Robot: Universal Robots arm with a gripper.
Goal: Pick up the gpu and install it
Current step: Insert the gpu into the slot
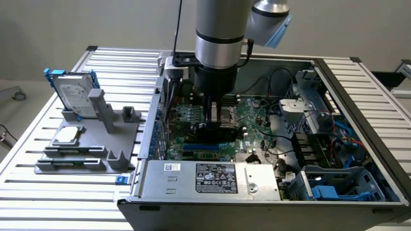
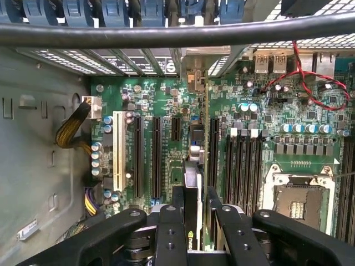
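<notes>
One arm [image 1: 218,38] reaches straight down into an open computer case [image 1: 363,103], and its claw [image 1: 215,122] is low over the motherboard [image 2: 161,94]. I read the claw as clenched on the gpu [image 2: 192,172]. In the wrist view the black fingers [image 2: 171,221] sit on either side of the card. The card stands on edge between them, with its black shroud facing one finger. It runs along the line of the long black slots, and its far end is near the case's rear wall. I can't tell whether its edge is seated in a slot or just above one.

The case lies on its side on a table [image 1: 38,192] of silver ribbed metal slats. A labelled power supply [image 1: 212,178] is at the case's near edge, and a blue drive cage [image 1: 340,185] is in the corner toward the exterior view's right.

A grey holder [image 1: 96,139] sits on the table at the exterior view's left, beside the case. It carries an upright hard drive [image 1: 72,96] in a blue frame and a small square chip, likely a CPU [image 1: 68,135], lying down.

A plain pale grey wall [image 1: 64,24] is behind the table.
</notes>
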